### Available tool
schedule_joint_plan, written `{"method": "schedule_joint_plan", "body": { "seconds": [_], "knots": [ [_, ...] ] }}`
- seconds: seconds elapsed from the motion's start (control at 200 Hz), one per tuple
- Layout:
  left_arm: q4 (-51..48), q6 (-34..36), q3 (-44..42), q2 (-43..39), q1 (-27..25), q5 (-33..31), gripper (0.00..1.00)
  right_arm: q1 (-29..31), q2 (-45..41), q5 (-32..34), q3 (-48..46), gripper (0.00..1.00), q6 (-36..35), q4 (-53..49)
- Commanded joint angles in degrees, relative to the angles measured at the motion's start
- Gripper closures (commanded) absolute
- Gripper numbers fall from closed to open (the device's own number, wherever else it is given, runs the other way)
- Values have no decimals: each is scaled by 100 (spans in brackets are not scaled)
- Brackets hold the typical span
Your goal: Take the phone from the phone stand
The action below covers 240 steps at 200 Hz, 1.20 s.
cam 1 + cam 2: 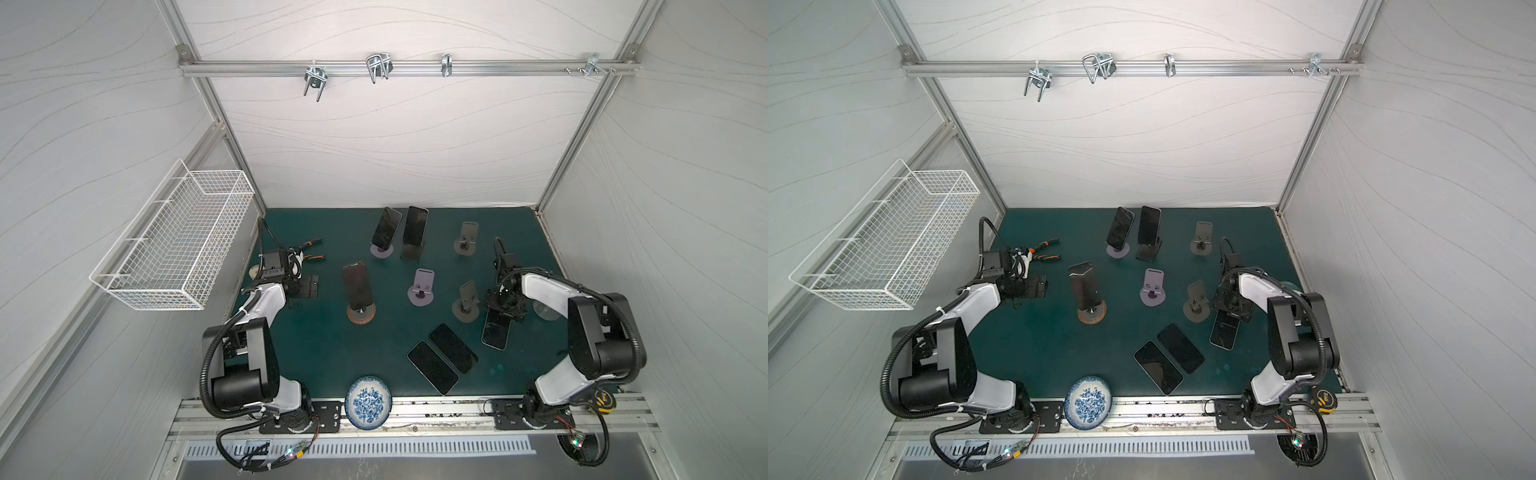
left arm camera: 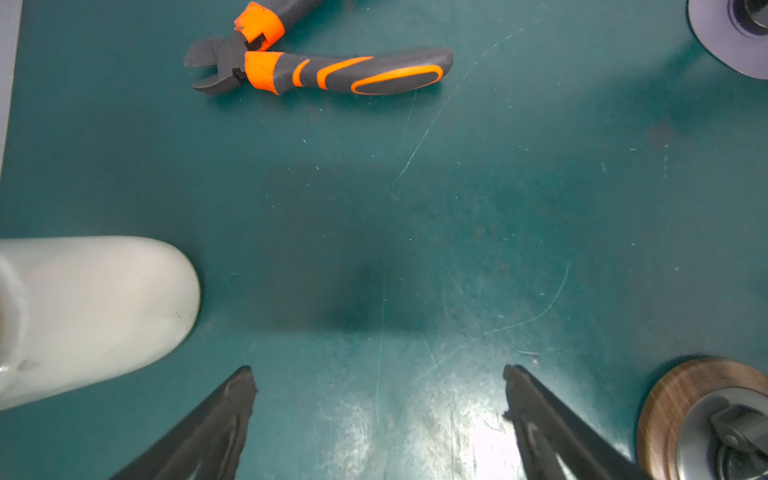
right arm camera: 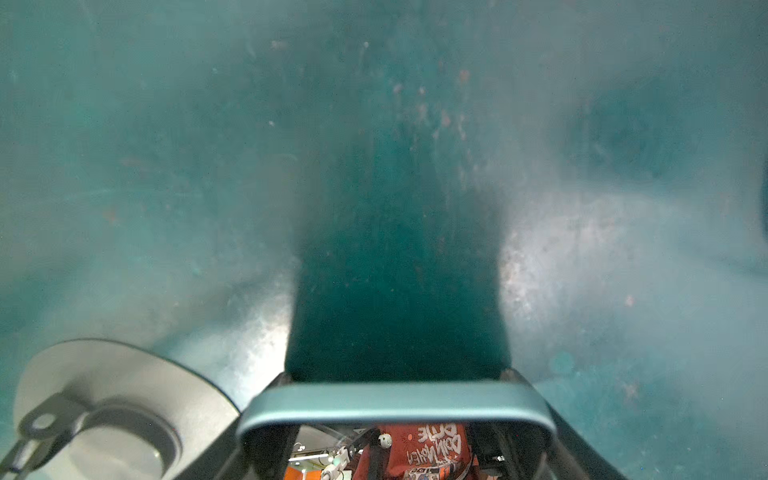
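The right end effector (image 3: 398,374) is set wide around one end of the phone (image 1: 495,332), with a finger at each side edge. Whether it grips or merely flanks the phone cannot be told. The phone is off any stand, down at the green counter (image 1: 324,340), just beside an empty grey stand (image 1: 467,301). The left end effector (image 2: 378,374) gapes wide above the counter, holding nothing.

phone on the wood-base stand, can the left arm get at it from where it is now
Probably yes. The left arm's fingers stand open over bare mat, and the phone on its wood-base stand is the nearest one, with nothing between them.
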Motion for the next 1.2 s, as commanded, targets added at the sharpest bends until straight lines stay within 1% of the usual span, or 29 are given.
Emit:
{"method": "schedule_joint_plan", "body": {
  "seconds": [0.0,0.105,0.36,0.48,0.58,0.75,0.965,1.196],
  "knots": [
    [63,67,130,-57,-10,43,5,85,173,-98,-74,22,49,160],
    [70,92,115,-74,-6,73,5,99,214,-138,-1,21,0,134],
    [47,94,137,-48,-10,80,5,114,235,-198,21,21,-65,143],
    [35,69,157,-22,-11,48,5,117,82,-210,23,21,-133,134],
    [51,94,138,-47,-7,80,5,111,67,-228,112,22,-296,79],
    [59,85,124,-71,-5,76,5,151,317,-540,396,21,-692,-115],
    [57,93,125,-60,-8,84,5,261,386,-424,526,21,-847,-347],
    [58,94,125,-60,-5,78,5,247,385,-96,602,22,-905,-522]
  ]
}}
